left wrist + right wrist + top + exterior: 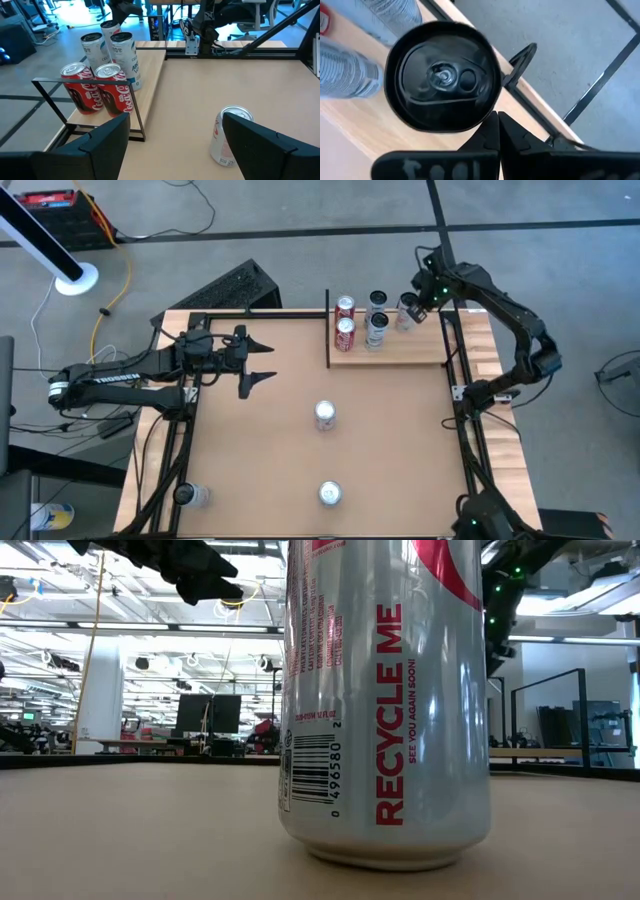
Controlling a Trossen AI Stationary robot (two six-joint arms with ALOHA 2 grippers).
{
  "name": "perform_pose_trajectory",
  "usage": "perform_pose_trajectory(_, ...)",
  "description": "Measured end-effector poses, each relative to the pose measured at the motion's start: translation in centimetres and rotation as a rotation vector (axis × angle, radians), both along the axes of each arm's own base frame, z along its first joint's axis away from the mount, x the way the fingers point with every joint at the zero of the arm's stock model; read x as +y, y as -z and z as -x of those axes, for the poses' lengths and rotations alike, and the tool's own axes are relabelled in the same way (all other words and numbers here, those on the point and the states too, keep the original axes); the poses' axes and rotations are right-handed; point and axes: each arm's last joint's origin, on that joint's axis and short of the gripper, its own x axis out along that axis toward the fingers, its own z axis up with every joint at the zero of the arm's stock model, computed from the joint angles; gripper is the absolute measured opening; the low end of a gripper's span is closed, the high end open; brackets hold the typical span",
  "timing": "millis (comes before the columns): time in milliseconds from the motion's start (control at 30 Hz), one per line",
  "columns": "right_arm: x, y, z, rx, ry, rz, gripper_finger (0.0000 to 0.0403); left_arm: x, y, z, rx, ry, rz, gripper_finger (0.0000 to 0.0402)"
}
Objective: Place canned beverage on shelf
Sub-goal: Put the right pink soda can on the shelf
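Note:
The shelf point(410, 350), a pale wood board with a black upright bar point(328, 330) on its left edge, lies at the table's far side. On it stand two red cans point(345, 320), two silver cans point(377, 317) and a dark-topped can point(407, 310). My right gripper point(424, 293) is shut and slants down beside that can's top point(442, 77), on its far right side. My left gripper point(252, 366) hangs open over the table's left part, holding nothing. Two more silver cans point(325, 415) point(329, 493) stand upright on the tabletop. My right gripper's shut fingertips point(492, 122) lie right against the rim point(487, 107) of the dark-topped can's top, coming from above at a slant. I cannot tell whether they touch it. The can stands upright on the shelf point(360, 130).
The nearest silver can point(385, 700) fills the low view. A black frame rail point(452, 350) runs along the table's right side next to the shelf. A can stands by the left rail. Open tabletop lies between the left gripper and the loose cans.

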Motion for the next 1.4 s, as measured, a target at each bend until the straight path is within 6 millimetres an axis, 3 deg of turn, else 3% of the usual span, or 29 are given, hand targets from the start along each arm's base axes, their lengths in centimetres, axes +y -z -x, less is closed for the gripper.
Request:
perform_pose_trajectory(1133,-1.1,-0.7,-0.2,0.004,-0.096,0.151,0.0017,0.0,-0.1,0.0,-0.012,-0.006,0.019,0.0301)
perform_pose_trajectory(1400,-1.4,-1.6,-0.9,0.042,-0.090,0.265,0.0017,0.0,-0.1,0.0,-0.013,-0.007,0.025,0.0301)
